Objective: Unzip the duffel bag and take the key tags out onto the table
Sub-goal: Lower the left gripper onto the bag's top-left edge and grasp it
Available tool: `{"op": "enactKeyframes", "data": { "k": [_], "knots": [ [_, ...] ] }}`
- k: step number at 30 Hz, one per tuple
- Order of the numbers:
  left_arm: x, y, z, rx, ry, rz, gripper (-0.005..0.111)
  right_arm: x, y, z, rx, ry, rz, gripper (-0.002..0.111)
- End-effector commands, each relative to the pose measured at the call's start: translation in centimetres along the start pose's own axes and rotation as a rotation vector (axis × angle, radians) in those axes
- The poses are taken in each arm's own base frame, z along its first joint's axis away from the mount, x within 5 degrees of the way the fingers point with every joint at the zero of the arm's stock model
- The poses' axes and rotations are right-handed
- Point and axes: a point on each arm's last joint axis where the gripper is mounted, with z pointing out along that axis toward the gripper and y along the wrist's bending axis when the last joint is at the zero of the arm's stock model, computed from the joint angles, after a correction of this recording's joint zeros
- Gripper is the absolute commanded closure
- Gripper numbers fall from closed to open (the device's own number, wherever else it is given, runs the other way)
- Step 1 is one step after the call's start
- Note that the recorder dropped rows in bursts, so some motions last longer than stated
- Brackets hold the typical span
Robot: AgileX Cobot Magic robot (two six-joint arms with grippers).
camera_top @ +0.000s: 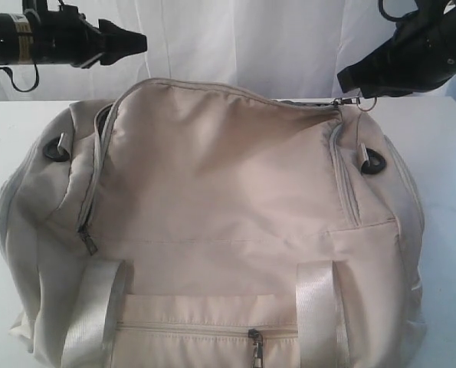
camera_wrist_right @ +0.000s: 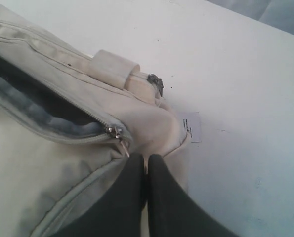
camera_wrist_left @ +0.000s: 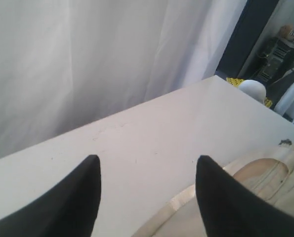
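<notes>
The cream-beige duffel bag (camera_top: 220, 207) covers most of the white table (camera_top: 442, 153). Along its top edge the main zipper is parted, and dark grey lining (camera_wrist_right: 43, 111) shows in the right wrist view. My right gripper (camera_wrist_right: 147, 158) is shut at the bag's far right corner. The metal zipper pull (camera_wrist_right: 122, 143) runs to the closed fingertips, which hold it by its ring. My left gripper (camera_wrist_left: 147, 163) is open over bare table (camera_wrist_left: 161, 133) behind the bag's left end (camera_wrist_left: 265, 182), holding nothing. The key tags are hidden.
A white paper label (camera_wrist_right: 192, 127) lies on the table by the bag's corner. Black D-rings (camera_top: 57, 148) (camera_top: 373, 161) sit at both ends. A front pocket zipper pull (camera_top: 255, 345) hangs low. A white curtain (camera_top: 235, 38) backs the table; clutter (camera_wrist_left: 280, 54) stands beyond its corner.
</notes>
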Motion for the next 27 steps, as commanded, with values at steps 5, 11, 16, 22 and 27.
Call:
{"op": "enactKeyframes", "data": {
  "k": [5,11,16,22,27],
  "knots": [
    [-0.5,-0.6,1.5,-0.023,0.050,0.011,0.047,0.0,-0.1,-0.3,-0.010,-0.016,0.012,0.108],
    [0.3,-3.3,3.1,0.126,0.071,0.112,0.052,-0.1,0.3,-0.3,-0.048,-0.022,0.001,0.108],
    [0.7,-6.4,5.3,0.118,0.083,0.205,0.053,0.0,0.3,-0.3,-0.056,-0.008,0.002,0.108],
    [0.8,-7.7,5.3,0.234,0.089,0.214,0.053,0.1,0.4,-0.3,-0.059,-0.001,-0.009,0.108],
    [0.9,-8.1,5.2,0.282,0.085,0.257,0.053,0.1,0.4,-0.3,-0.059,-0.001,-0.009,0.108]
  ]
}}
